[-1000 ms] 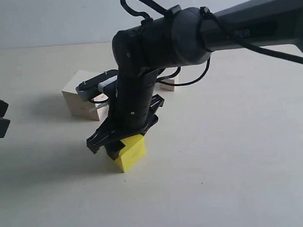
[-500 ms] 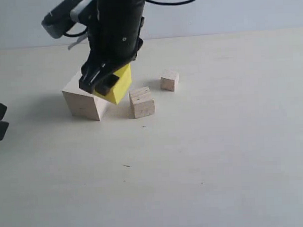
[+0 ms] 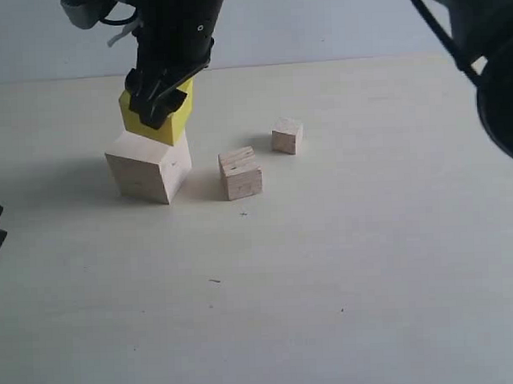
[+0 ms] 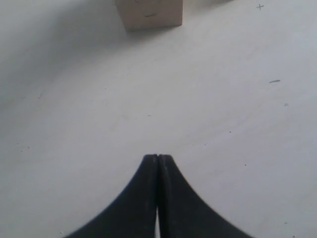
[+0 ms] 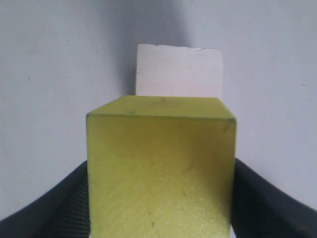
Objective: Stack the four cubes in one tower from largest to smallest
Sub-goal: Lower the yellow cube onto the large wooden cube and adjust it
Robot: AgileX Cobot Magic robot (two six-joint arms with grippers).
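- At the exterior view's left, your right gripper pinches the yellow cube just above the largest cube; contact unclear.
- Left wrist view: your left gripper, pressed together, sits farther from the largest cube.
- Right wrist view: the largest cube lies centred beyond the yellow cube.

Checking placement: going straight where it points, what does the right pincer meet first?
The right pincer's yellow cube would land on the largest pale cube's top; whether they already touch is unclear.

Yellow cube over lg wood cube
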